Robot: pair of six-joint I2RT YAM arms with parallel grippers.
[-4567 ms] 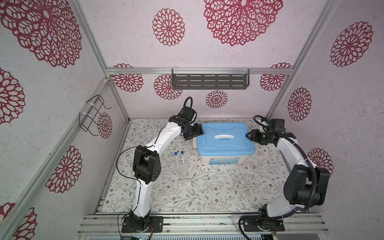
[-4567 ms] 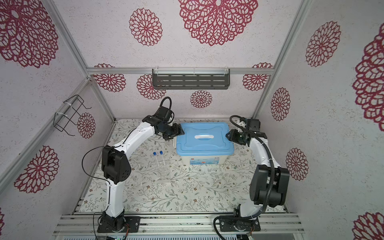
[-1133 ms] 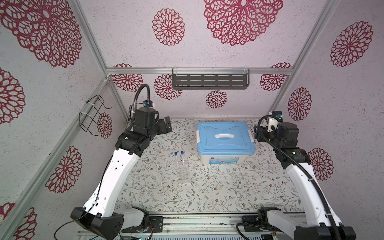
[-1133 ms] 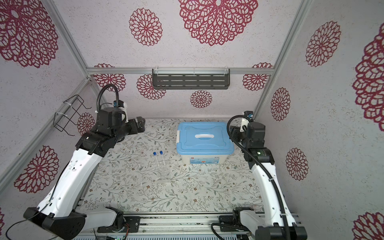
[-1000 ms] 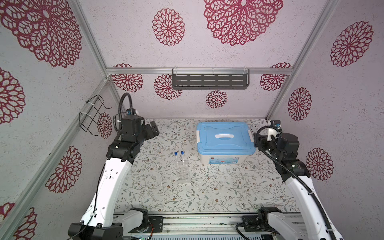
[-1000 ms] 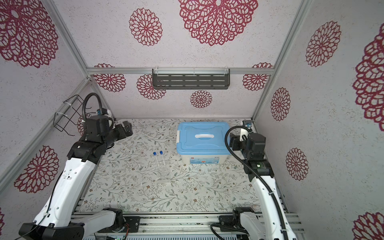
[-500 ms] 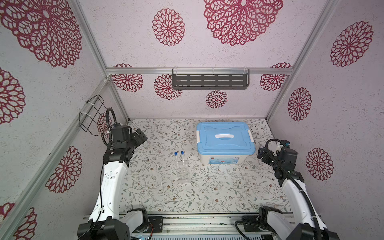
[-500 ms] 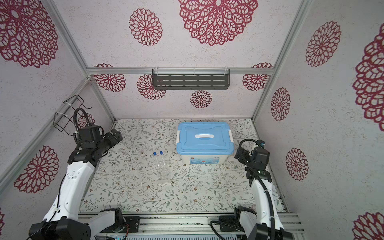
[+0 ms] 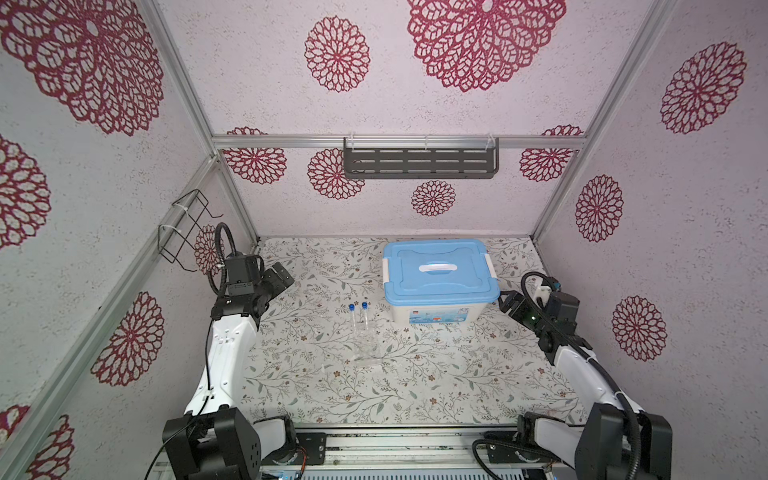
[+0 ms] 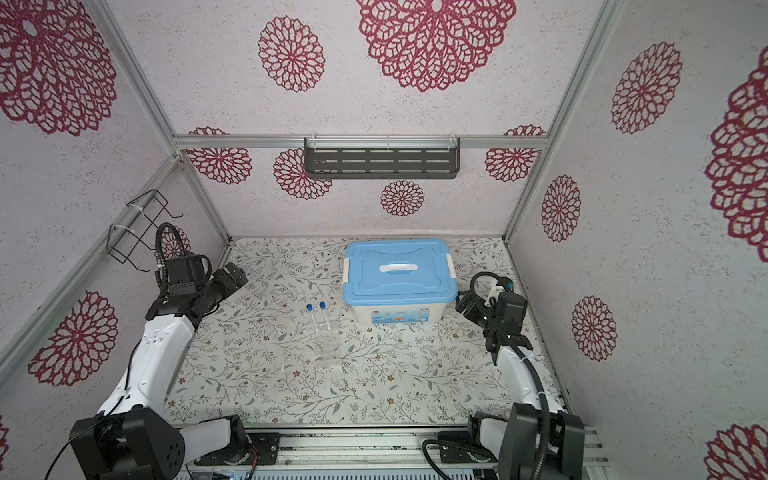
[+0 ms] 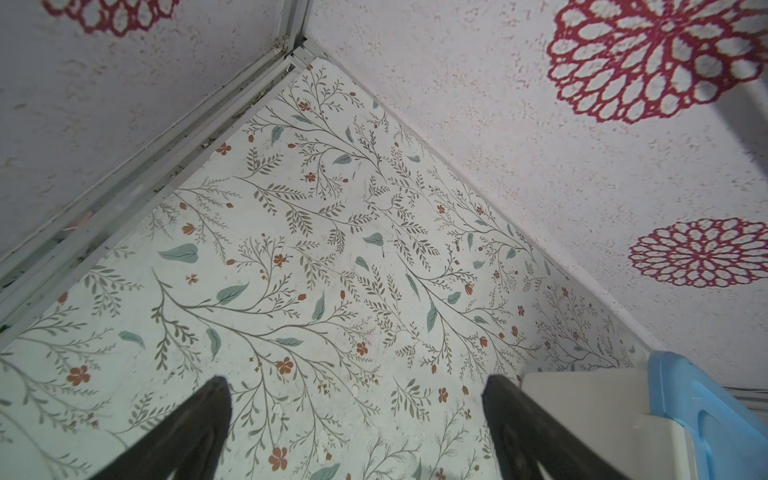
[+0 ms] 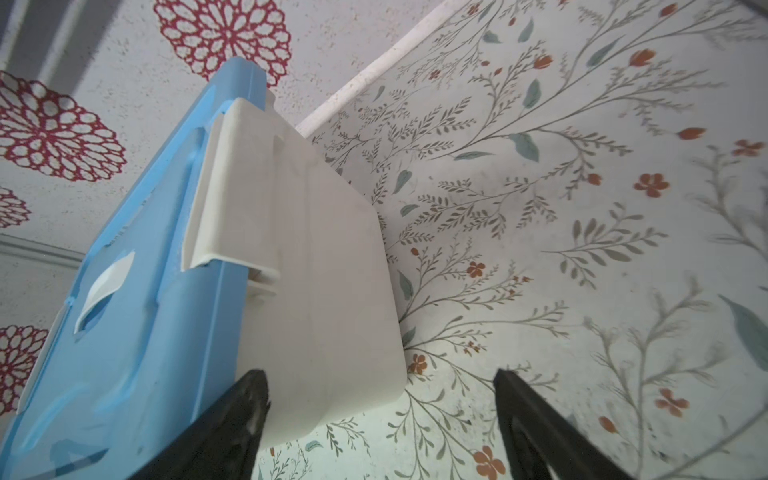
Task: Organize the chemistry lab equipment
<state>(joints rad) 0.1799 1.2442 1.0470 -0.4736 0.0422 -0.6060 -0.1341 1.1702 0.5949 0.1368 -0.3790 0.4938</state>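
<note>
Two slim blue-capped clear tubes stand left of the blue-lidded white tub. The left gripper, farther left, and the right gripper, by its right side, gape empty.

Arms stood bent at opposite table edges; left gripper and right gripper gaped wide, empty.
</note>
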